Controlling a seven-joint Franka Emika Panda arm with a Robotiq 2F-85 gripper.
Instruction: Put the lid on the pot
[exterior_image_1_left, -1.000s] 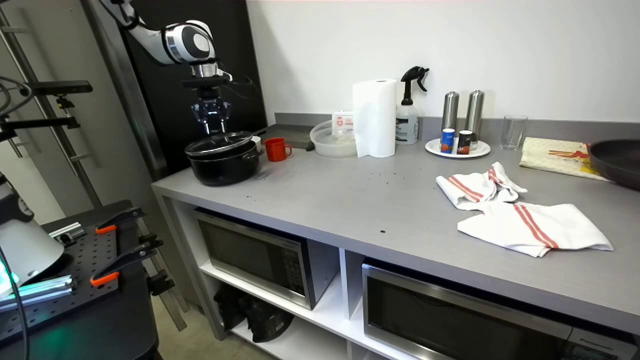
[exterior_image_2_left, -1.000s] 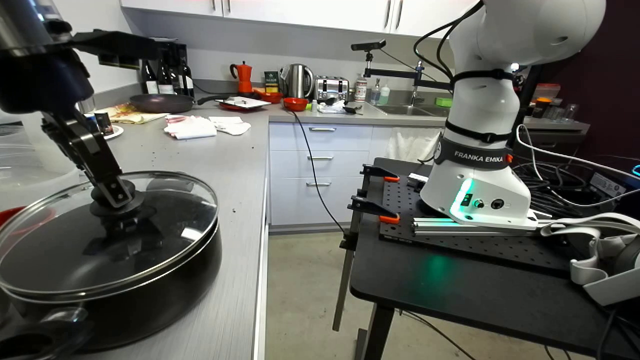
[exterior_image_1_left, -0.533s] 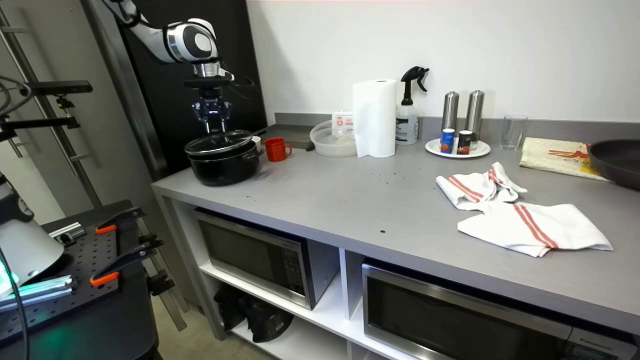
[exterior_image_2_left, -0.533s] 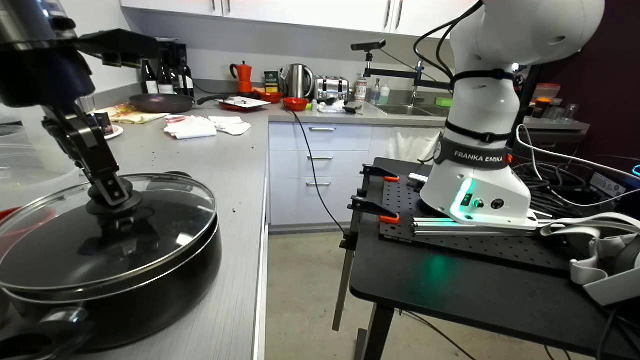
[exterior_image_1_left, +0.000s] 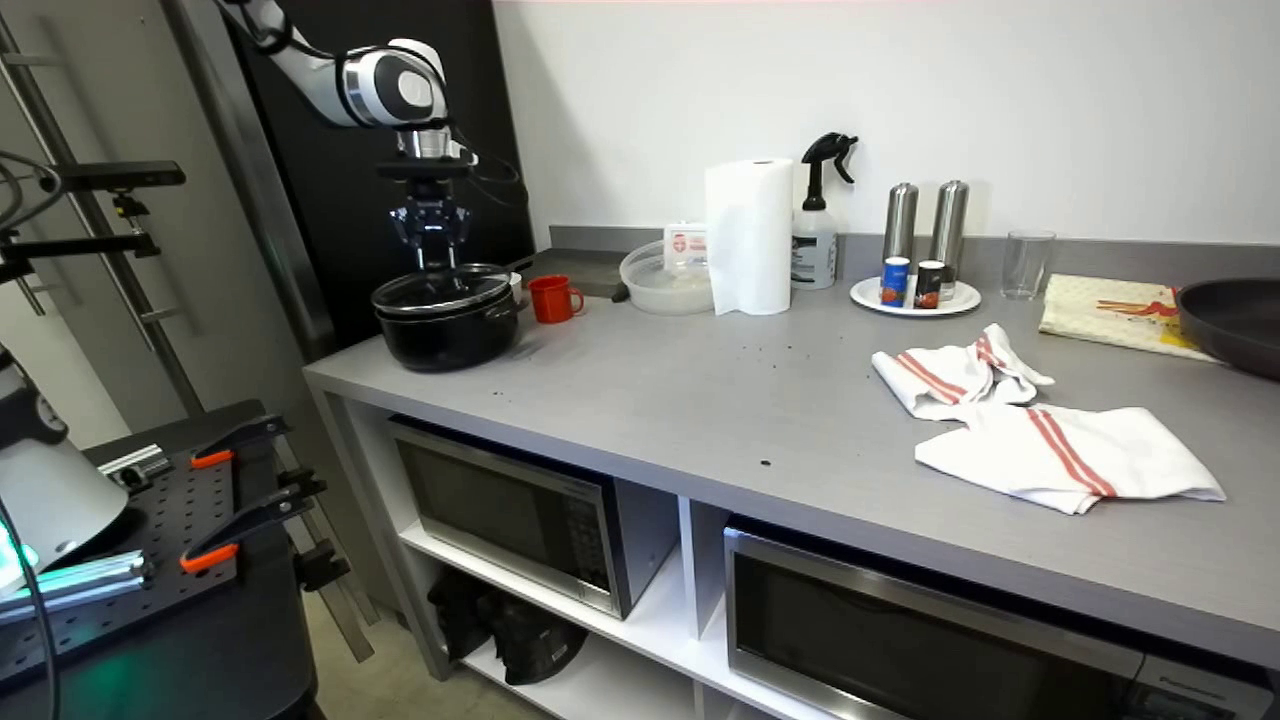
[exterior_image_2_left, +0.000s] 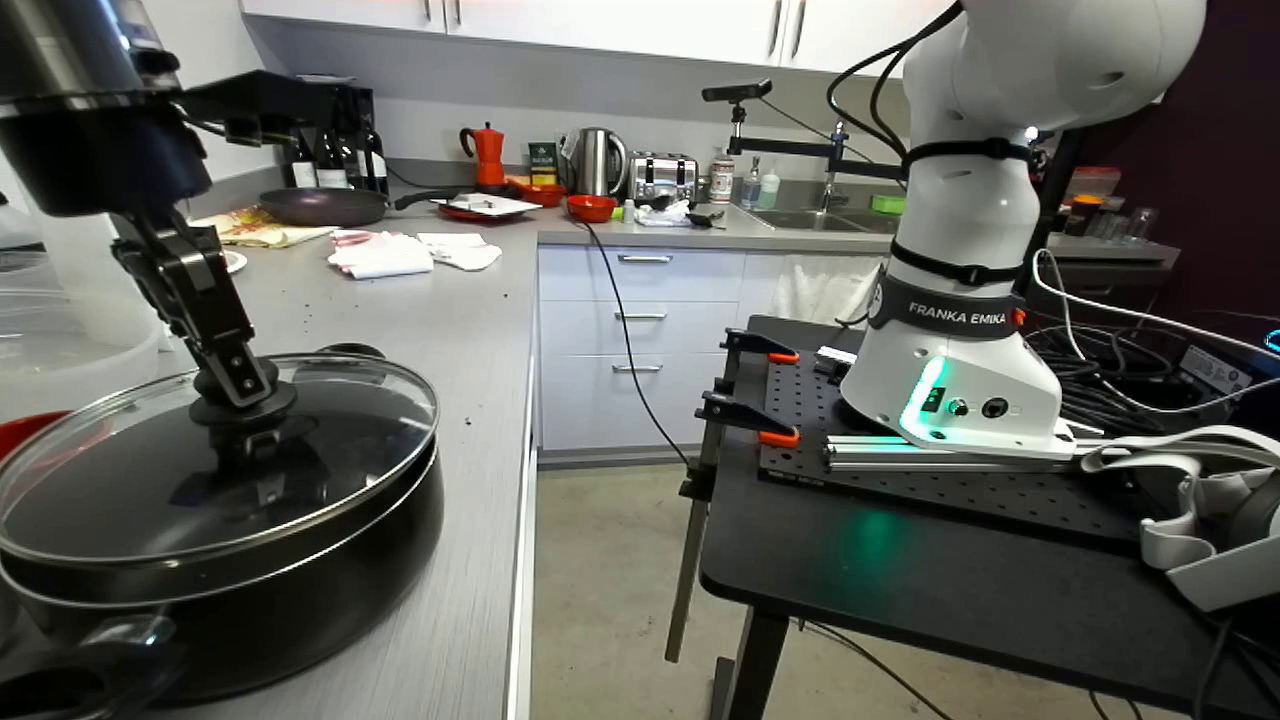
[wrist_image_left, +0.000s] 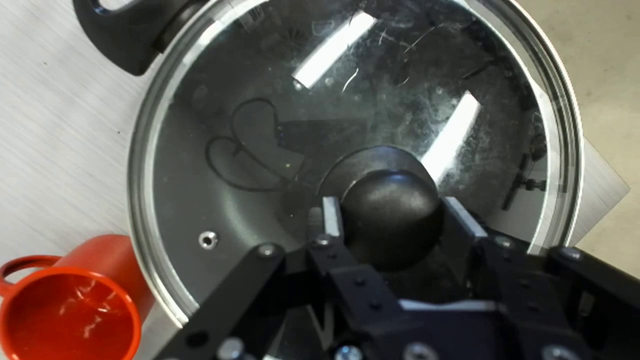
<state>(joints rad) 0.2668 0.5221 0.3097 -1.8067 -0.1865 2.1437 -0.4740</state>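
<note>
You've got the round clear-glass lid pinched in your tool, right over the round black pot.

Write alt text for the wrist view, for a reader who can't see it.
A gripper is closed on the dark knob of a metal-rimmed clear glass lid, seen from above and filling most of the frame. A black pot handle shows past the lid's edge at upper left; at lower left, a red cup stands on a grey counter.
</note>
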